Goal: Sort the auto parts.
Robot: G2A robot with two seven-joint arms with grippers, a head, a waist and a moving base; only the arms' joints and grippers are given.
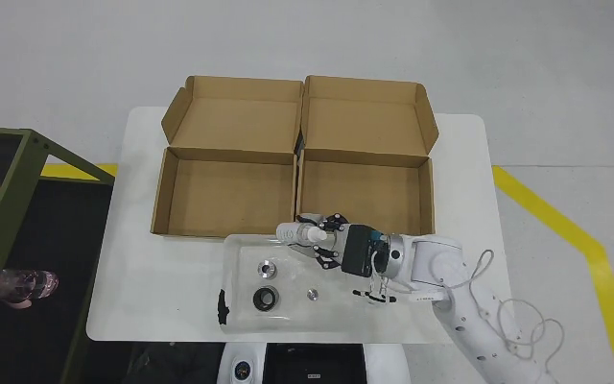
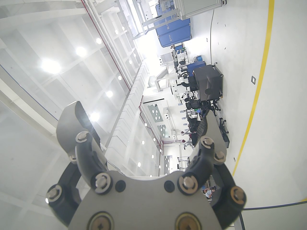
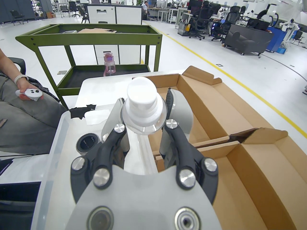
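My right gripper [image 1: 317, 237] [image 3: 143, 118] is shut on a white cylindrical part [image 1: 296, 231] [image 3: 143, 101], held lying sideways over the back edge of the clear tray [image 1: 240, 322], close to the front walls of the two cardboard boxes. In the tray lie a metal ring-shaped part [image 1: 265, 268] [image 3: 87, 142], a black round part [image 1: 265, 299] and a small metal piece [image 1: 312, 294]. My left gripper [image 2: 141, 125] is open with nothing between its fingers, and it points up at the hall's ceiling and floor.
Two open cardboard boxes, left [image 1: 226, 197] and right [image 1: 366, 197], stand side by side behind the tray with lids folded back. A green cart [image 3: 96, 48] stands beyond the table's left end. A black scrap [image 1: 222, 309] sits on the tray's left rim.
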